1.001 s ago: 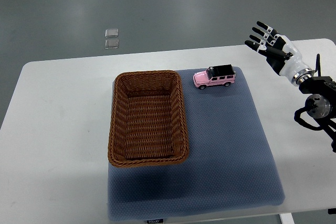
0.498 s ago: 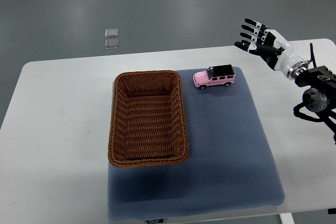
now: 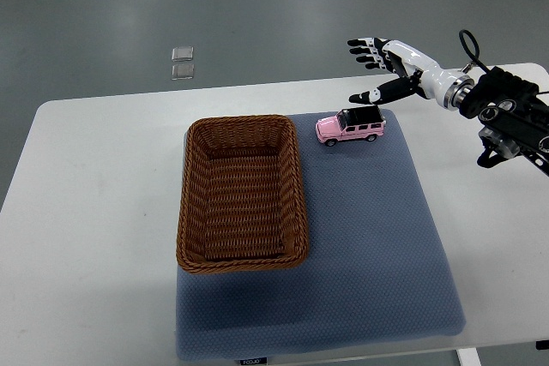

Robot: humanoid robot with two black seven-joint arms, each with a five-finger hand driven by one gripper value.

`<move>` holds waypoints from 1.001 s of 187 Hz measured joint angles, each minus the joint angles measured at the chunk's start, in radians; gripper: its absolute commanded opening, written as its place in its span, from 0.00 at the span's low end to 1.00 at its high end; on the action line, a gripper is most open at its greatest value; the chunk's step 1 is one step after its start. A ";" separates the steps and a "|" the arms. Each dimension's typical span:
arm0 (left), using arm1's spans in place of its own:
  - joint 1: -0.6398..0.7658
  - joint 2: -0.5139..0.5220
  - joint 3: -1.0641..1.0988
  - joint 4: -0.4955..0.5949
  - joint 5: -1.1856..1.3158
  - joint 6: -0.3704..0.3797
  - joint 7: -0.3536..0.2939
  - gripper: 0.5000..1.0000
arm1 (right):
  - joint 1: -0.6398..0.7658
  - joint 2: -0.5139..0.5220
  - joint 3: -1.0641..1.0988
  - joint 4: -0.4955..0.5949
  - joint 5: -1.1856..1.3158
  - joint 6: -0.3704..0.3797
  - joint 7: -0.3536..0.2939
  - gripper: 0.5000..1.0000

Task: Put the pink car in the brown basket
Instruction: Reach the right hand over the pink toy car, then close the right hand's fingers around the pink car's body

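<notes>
Looking at where things stand, basically nothing of the job is done yet. The pink car (image 3: 350, 126) sits on its wheels on the blue-grey mat (image 3: 369, 237), up near the mat's far edge, just to the right of the brown basket (image 3: 243, 193) but not touching it. The basket is empty as far as I can see, only wicker weave showing on the bottom.

The right hand (image 3: 382, 66) comes in from the right edge and hangs just beyond the car, on its far right side. Its fingers (image 3: 364, 47) are spread wide, thumb pointing down toward the car's roof, and they hold nothing. No contact with the car that I can make out. The left arm isn't in the picture at all.

So what's left is pretty much everything: get the fingers around the car, lift it, carry it left over the basket rim and let go inside. My guess is the grab is the fiddly part, since the car is small and on wheels, so a sloppy touch could roll it along the mat.

Other stuff around: the white counter (image 3: 94, 169) under the mat, and two small clear squares (image 3: 182, 63) on the grey floor past the far edge, well away from the action. Nothing sits between car and basket, so the path looks free apart from the basket's near wall, which the car has to clear.
</notes>
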 measured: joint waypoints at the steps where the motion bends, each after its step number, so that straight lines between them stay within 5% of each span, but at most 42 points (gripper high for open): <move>1: 0.000 0.000 0.000 0.000 0.000 0.000 0.000 1.00 | 0.003 0.000 -0.005 -0.002 -0.003 -0.001 0.000 0.83; 97: 0.000 0.000 -0.001 0.000 0.000 0.000 0.000 1.00 | 0.127 0.076 -0.174 -0.131 -0.425 -0.020 0.005 0.83; 187: -0.003 0.000 0.001 -0.002 0.000 0.000 0.000 1.00 | 0.136 0.172 -0.290 -0.266 -0.515 -0.008 -0.004 0.82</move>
